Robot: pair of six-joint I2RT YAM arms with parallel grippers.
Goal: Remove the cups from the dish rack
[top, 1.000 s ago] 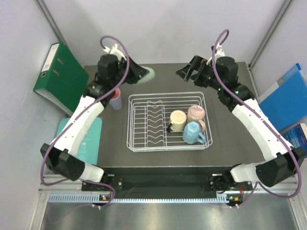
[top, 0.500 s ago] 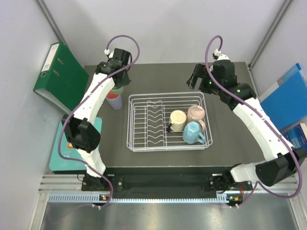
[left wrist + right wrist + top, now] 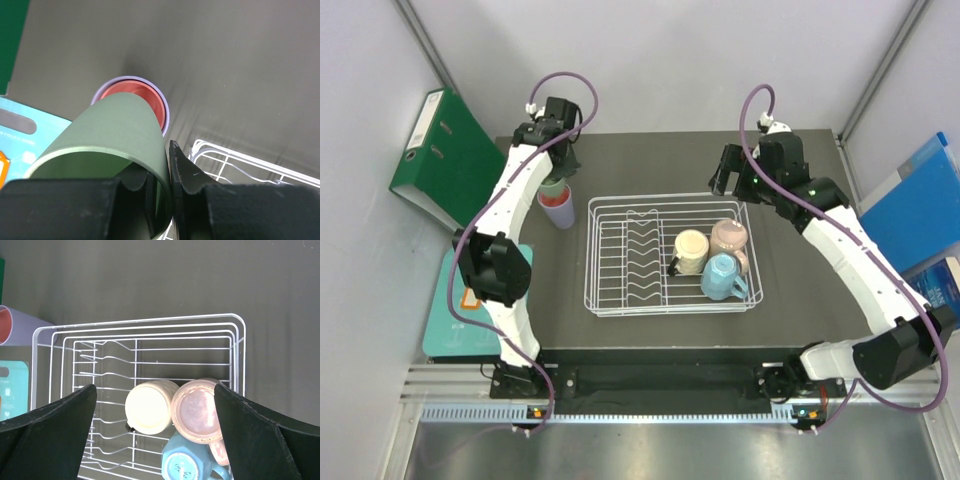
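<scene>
- My left gripper (image 3: 167,172) has its jaws clamped on the wall of the mint green cup (image 3: 120,130), one finger inside and one outside, so the base points down.
- I hold it right above the lavender cup (image 3: 150,97), which stands on the surface (image 3: 650,160) just left of the dish rack's (image 3: 665,312) far-left corner. I judge this is for nesting them.
- My right gripper (image 3: 155,415) hovers over the rack's far edge, jaws wide apart and empty. It looks staged for the cream-yellow cup (image 3: 691,248), pink cup (image 3: 729,236) and light blue cup (image 3: 723,275) in the rack's right half.
- A second ago the green cup lay sideways beyond the rack's far-left corner. Since then it has swung over the lavender cup, and the right gripper has turned downward.
</scene>
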